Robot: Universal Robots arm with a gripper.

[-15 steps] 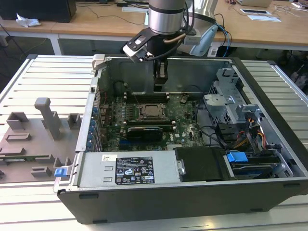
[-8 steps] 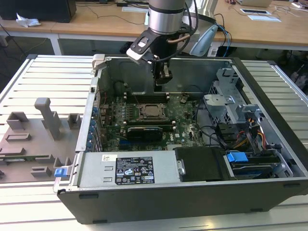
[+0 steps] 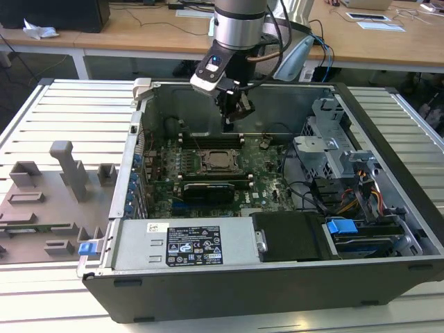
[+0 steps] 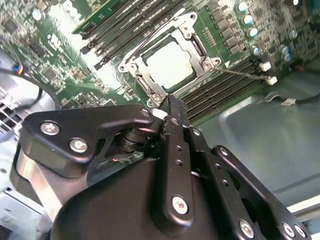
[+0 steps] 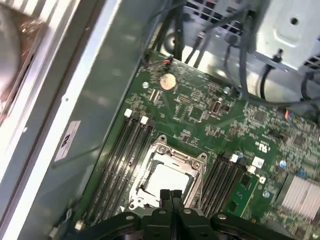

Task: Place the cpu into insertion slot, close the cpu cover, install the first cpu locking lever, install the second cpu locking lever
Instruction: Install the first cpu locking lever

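Exterior view: closed pincer (image 3: 229,123) near cpu cover (image 3: 220,161); label (image 3: 196,245) illegible.

- The silver-and-black cylindrical robot arm (image 3: 239,24) comes straight down from the top of the exterior view.
- A pale grey box with a small blue light (image 3: 210,71) sits on the side of its wrist.
- The black metal two-fingered end effector (image 3: 229,122) points downward, slightly tilted, hanging in the air.
- In both wrist views its slim black fingers (image 5: 165,196) (image 4: 175,114) press flat together, tips meeting.
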